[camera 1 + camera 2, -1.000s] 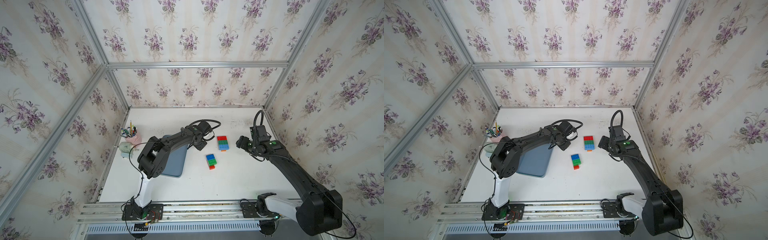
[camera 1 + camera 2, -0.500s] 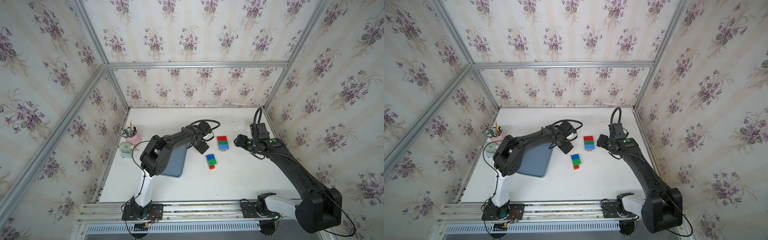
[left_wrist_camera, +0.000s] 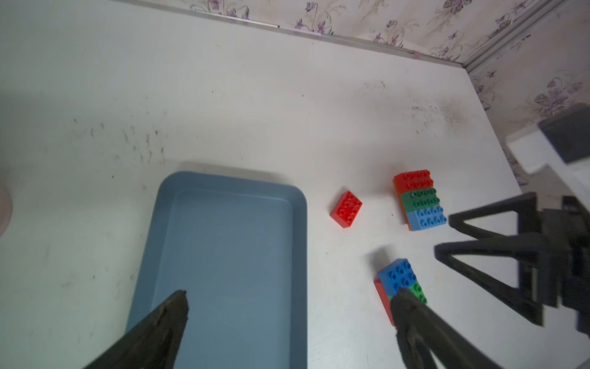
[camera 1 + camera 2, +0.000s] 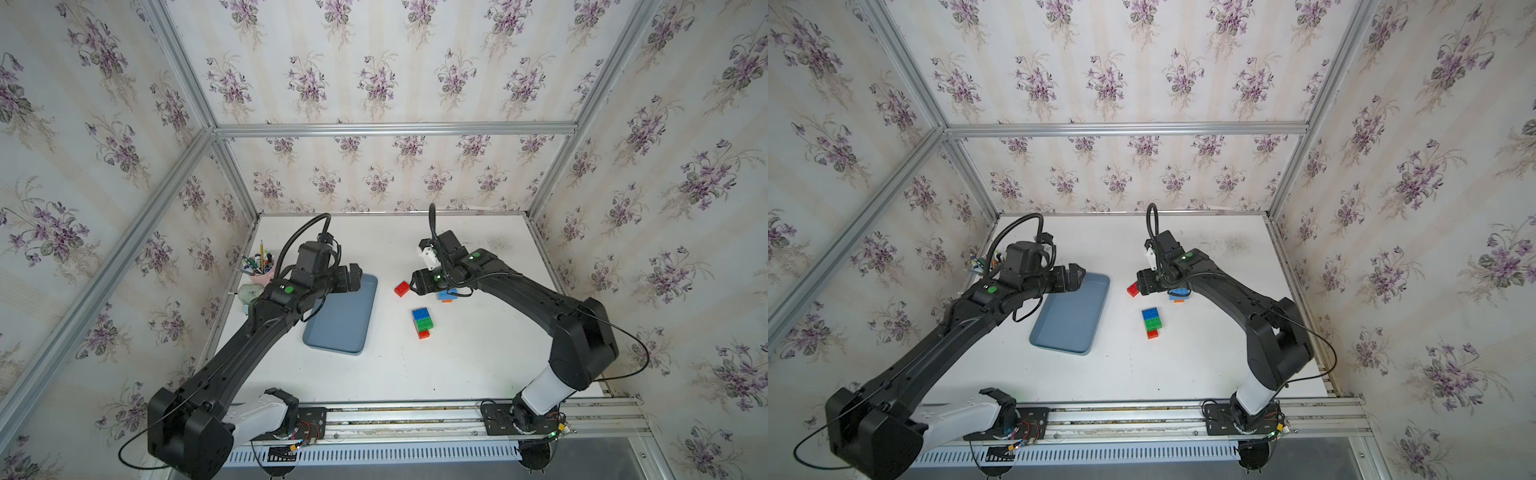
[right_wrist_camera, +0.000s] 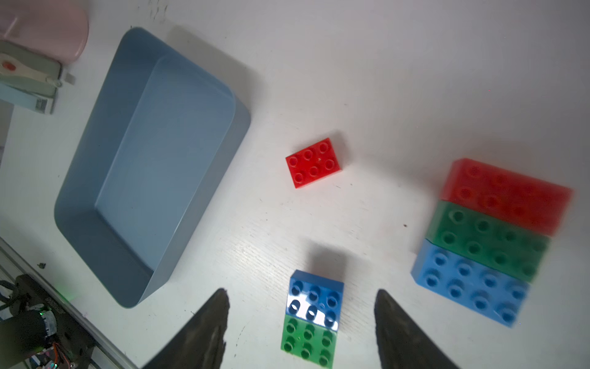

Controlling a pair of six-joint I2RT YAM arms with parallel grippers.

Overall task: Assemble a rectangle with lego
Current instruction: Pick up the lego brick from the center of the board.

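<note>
White table bare around red brick; left gripper wide, right gripper apart, both seemingly empty.

Lego: studded red, green, blue plastic bricks are shining glossy.
Tray: rounded grey-blue plastic tray is looking smooth, matt.

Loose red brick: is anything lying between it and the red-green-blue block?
Nothing visible. In both wrist views bare table separates the loose red brick from the red-green-blue block. The blue-green stack sits off to one side. The right gripper is open and holds nothing.
</note>
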